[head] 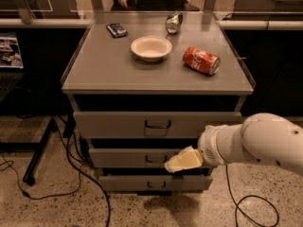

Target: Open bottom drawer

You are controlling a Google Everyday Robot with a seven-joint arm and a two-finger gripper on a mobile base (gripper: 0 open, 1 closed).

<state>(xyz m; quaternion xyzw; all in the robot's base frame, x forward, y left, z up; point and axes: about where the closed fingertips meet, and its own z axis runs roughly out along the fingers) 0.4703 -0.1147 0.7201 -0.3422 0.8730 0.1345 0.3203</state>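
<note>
The grey cabinet has three drawer fronts. The bottom drawer (128,183) is the lowest and narrowest, with a small dark loop handle (156,185); it looks pushed in. My gripper (176,163), cream-coloured at the end of the white arm (255,139), reaches in from the right. It hangs in front of the middle drawer (123,157), just right of that drawer's handle and above the bottom drawer's handle.
On the cabinet top (99,70) lie a white bowl (151,48), a red soda can (201,60) on its side, a silver can (173,21) and a dark packet (116,30). Cables (71,160) and a stand leg (40,148) lie on the floor at left.
</note>
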